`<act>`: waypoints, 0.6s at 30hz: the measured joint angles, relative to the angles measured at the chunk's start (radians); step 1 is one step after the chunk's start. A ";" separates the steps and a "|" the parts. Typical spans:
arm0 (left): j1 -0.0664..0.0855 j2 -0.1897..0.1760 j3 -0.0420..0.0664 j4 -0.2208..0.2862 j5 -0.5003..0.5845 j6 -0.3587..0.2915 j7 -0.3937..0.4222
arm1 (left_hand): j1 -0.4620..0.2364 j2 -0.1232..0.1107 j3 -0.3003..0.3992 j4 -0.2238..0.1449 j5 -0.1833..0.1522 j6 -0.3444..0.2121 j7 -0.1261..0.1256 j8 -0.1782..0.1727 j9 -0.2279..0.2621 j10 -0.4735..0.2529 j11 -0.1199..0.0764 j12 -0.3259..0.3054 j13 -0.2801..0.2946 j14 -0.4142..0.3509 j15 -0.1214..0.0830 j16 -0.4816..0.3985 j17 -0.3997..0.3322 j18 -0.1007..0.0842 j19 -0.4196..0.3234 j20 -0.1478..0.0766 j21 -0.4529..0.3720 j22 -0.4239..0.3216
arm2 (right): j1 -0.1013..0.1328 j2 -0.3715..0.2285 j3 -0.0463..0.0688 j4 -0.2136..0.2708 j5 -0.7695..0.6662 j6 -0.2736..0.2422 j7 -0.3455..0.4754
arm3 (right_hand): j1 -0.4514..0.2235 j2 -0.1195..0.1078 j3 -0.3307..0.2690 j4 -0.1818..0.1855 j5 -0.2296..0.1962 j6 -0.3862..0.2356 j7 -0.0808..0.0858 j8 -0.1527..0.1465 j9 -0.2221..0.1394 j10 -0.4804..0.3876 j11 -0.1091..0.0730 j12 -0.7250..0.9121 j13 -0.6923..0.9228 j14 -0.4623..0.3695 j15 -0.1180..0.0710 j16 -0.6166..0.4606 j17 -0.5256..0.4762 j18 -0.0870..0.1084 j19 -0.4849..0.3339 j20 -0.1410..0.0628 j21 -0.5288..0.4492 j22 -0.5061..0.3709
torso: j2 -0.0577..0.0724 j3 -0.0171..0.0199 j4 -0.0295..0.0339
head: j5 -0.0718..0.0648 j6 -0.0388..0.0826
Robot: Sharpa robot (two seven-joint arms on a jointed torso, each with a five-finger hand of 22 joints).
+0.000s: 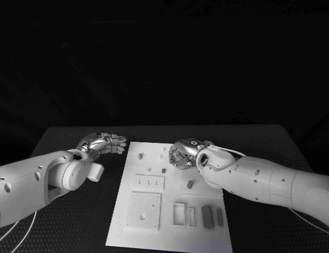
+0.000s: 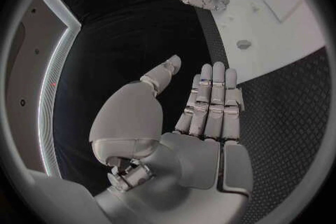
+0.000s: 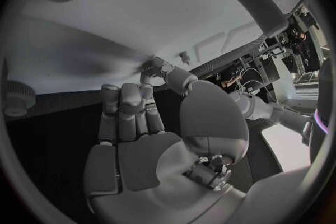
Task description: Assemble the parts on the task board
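Task board (image 1: pixel 145 221) lies flat on the black tabletop (image 1: pixel 263 142), long side running away from me. My right hand (image 1: pixel 183 154) hovers over the board's far end, fingers curled down toward the plate; in the right wrist view the fingers (image 3: pixel 122 109) are bent inward close above the white surface, and I cannot tell whether anything small sits between thumb and finger. My left hand (image 1: pixel 103 143) hovers off the board's left edge, near its far corner, over bare tabletop; in the left wrist view the fingers (image 2: pixel 210 101) are straight and together, thumb apart, holding nothing. Grey parts are scattered on the board: a small peg (image 1: pixel 190 184) near the middle just below my right hand, a longer dark bar (image 1: pixel 207 216) at the near right beside the recessed slots (image 1: pixel 179 213), small pegs (image 1: pixel 164 150) at the far end. Risks, as I judge them: my right arm covers much of the board's right side, so a blind descent could knock the peg or slide the board, which nothing steadies. A weak fingertip pinch could drop a small part.
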 measured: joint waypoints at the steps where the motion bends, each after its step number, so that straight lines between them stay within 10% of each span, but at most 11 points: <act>1: 0.000 0.000 0.000 0.000 0.000 0.000 0.000 | 0.000 0.000 0.000 0.000 0.000 0.000 0.000 0.000 0.001 0.000 0.000 0.000 0.000 0.000 0.000 0.000 0.000 0.000 0.000 0.000 0.000 0.000 | 0.000 0.000 0.000 0.000 0.000 0.001 0.000 | 0.000 0.004 0.002 0.002 0.000 0.000 0.000 0.000 0.000 0.000 0.000 0.002 0.000 0.000 0.000 0.000 0.000 0.000 0.000 0.000 0.000 0.001 | 0.000 0.0000 -0.0001 | 0.000 0.000; 18: 0.000 -0.001 0.000 0.000 0.000 0.000 0.000 | 0.000 0.000 0.000 0.000 0.000 0.000 0.000 0.000 0.002 0.000 0.000 0.000 0.000 0.000 0.000 0.000 0.000 -0.001 0.000 0.000 0.000 0.000 | 0.002 0.002 0.001 0.002 -0.002 0.016 0.001 | -0.032 0.050 0.050 0.005 -0.004 0.039 -0.038 0.043 0.004 0.004 -0.011 0.011 -0.003 -0.002 -0.009 0.000 0.003 0.000 0.000 0.000 0.000 0.011 | 0.000 0.0000 -0.0006 | -0.002 -0.003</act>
